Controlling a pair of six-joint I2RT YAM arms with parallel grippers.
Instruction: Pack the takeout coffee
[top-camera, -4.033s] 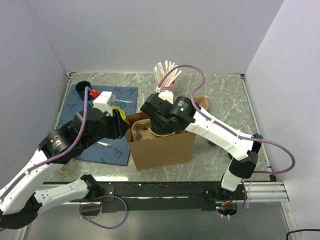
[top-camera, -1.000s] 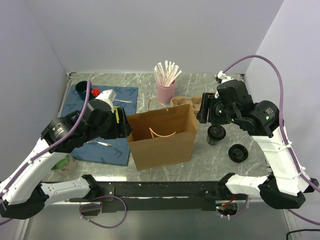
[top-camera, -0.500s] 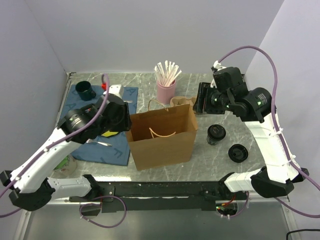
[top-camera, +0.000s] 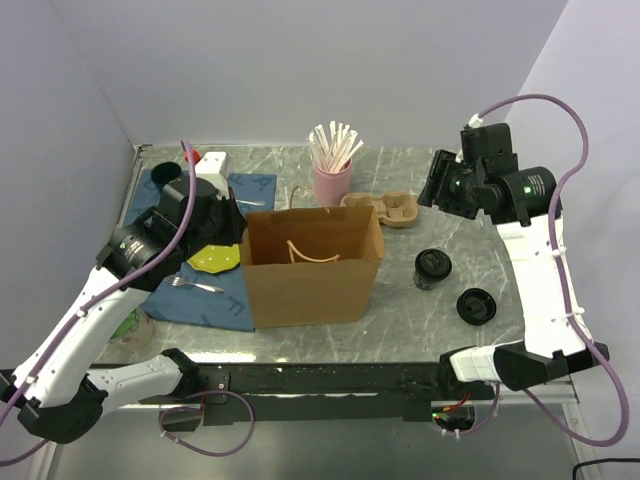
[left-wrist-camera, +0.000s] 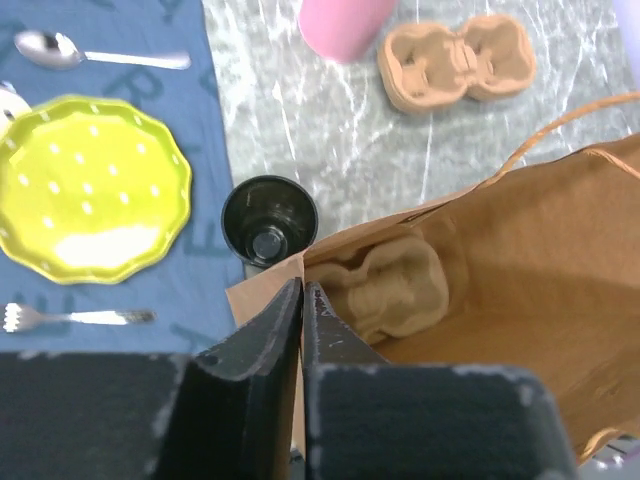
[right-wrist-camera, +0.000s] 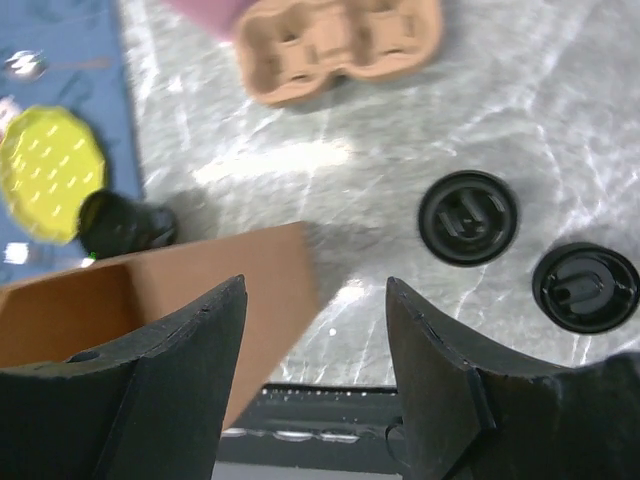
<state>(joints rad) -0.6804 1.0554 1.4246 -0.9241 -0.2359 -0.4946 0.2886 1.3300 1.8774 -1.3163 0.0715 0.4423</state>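
A lidded cup and a loose lid wait on the table (top-camera: 420, 325) right of the paper bag (top-camera: 310, 265), whose rim my left fingers (left-wrist-camera: 250, 340) pinch while my right fingers (right-wrist-camera: 170, 380) hang spread and empty; a hard tug could tear or tip it.

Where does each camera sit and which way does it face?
Top external: above, behind the bases, looking down on the table; both arms show.
Left wrist: over the paper bag, looking down into it; left gripper shut on its rim.
Right wrist: high over the table's right, looking down at two black lids; open right gripper shows.
Shared: both wrist views catch the bag, loose cup carrier, yellow plate.
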